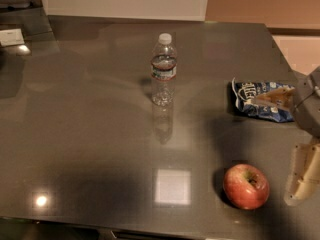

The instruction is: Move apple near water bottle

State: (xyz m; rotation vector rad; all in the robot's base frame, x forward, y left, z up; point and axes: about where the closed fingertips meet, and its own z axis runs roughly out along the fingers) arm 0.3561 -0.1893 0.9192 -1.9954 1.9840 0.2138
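The apple [246, 186] is red with yellowish patches. The bottle [163, 70] is clear and white-capped, its label band dark red and blue. The bag [250, 107] is blue and white. The tabletop [90, 134] is glossy dark grey (pale glints). The gripper [273, 151], at the right edge, is grey with cream fingers [302, 179].

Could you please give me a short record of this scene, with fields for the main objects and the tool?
surface: dark glossy table
water bottle: upright, white cap on, at the table's far middle
apple: red, near the front edge, to the right of the bottle and well apart from it
snack bag: blue-and-white, lying flat at the right, behind the apple
tool: at the right edge, open, just right of the apple, not touching it, holding nothing
task status: apple not yet grasped
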